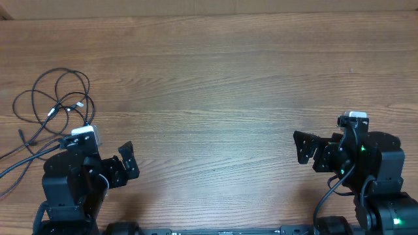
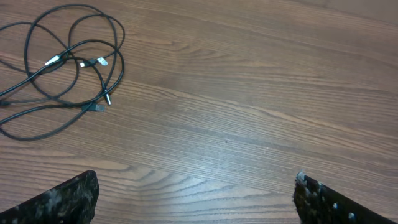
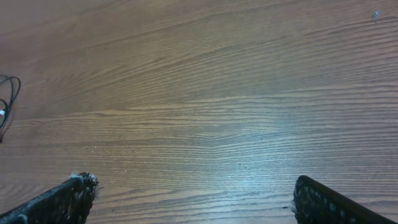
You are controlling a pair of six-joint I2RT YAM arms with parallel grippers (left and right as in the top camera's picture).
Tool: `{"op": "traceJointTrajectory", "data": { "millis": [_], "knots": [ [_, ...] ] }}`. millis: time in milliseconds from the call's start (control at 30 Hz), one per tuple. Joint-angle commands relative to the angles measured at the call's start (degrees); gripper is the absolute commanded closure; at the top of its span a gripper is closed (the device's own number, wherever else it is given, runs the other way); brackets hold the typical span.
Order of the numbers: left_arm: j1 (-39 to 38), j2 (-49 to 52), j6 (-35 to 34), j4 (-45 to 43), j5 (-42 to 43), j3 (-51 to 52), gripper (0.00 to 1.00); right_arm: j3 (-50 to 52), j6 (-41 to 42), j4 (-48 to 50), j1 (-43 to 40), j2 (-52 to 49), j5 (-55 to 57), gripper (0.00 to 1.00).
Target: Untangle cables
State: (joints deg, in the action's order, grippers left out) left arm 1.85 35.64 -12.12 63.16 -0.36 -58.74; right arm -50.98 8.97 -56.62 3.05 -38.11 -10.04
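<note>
Both arms sit at the near edge of the table (image 1: 222, 85). The left gripper (image 2: 196, 196) has its fingers spread wide and holds nothing, and the right gripper (image 3: 193, 199) is the same. Further out, the cables (image 1: 65, 106) lie in loose crossing loops, ahead and left of the left gripper. The left arm is clearly nearer.

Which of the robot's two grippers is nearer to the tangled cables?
Left. The left gripper sits just below and right of the cables; the right gripper is far across the table, at its right side.
</note>
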Motion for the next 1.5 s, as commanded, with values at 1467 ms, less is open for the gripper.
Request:
{"op": "traceJointTrajectory", "data": {
  "millis": [1467],
  "knots": [
    [-0.48,-0.02,-1.20,0.02,-1.14,0.42,0.00,22.73,-0.50,22.88,0.09,31.65,1.64,0.00]
  ]
}}
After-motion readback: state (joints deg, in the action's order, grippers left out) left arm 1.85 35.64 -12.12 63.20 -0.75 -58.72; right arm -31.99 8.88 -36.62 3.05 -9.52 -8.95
